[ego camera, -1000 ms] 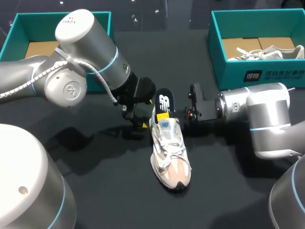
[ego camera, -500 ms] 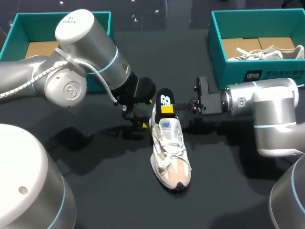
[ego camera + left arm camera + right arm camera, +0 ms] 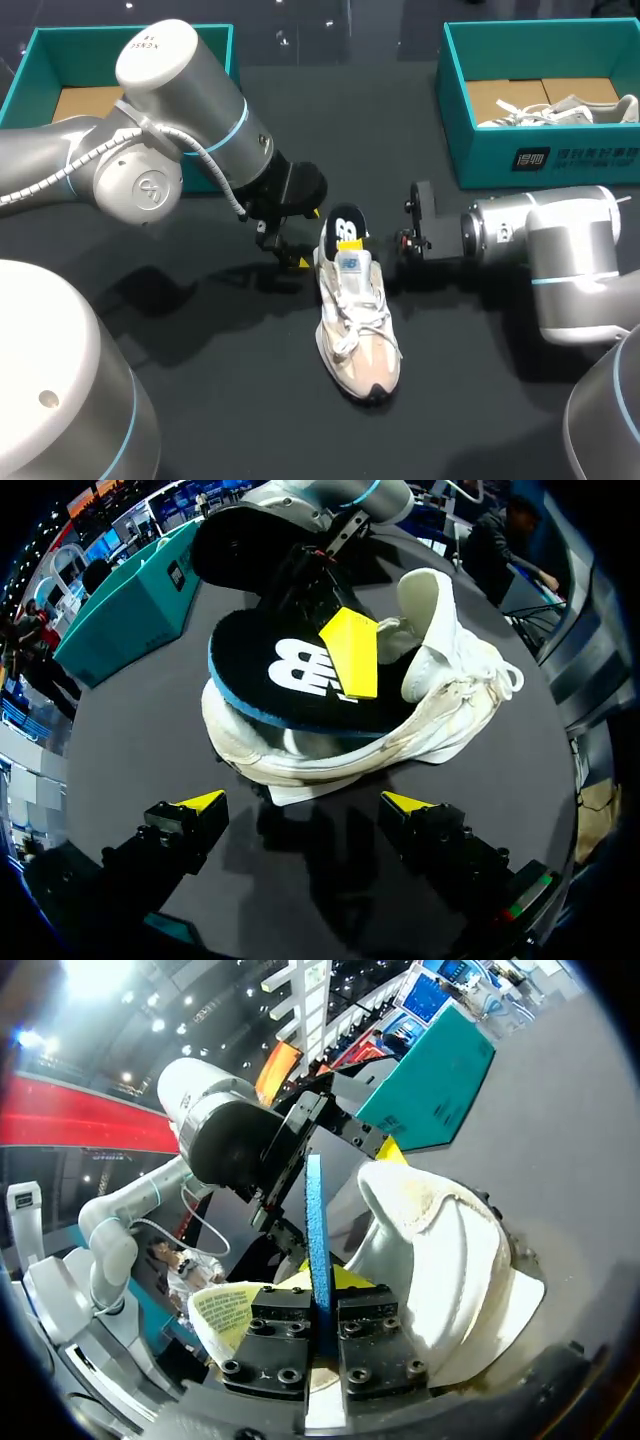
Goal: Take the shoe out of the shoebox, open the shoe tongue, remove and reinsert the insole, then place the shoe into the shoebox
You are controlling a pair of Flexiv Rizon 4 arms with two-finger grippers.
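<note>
The shoe (image 3: 357,320) is off-white woven cloth with cloth laces and a smoother, faintly shiny pinkish toe. The insole (image 3: 290,675) has a matt black fabric top and a rough blue foam edge. The counter (image 3: 200,400) is matt black. The left arm (image 3: 170,110) wears a smooth, glossy silver shell; its fingers (image 3: 180,830) are matt black with yellow plastic tips. The shoebox (image 3: 480,155) is matt teal card

A shoe (image 3: 357,325) is seen at the middle of the table (image 3: 250,400), an insole (image 3: 345,220) standing out of its heel, pinched in the right gripper (image 3: 322,1310). The left gripper (image 3: 305,802) is placed beside the heel on the left, with the left shoebox (image 3: 30,60) and right shoebox (image 3: 452,100) at the far corners.
</note>
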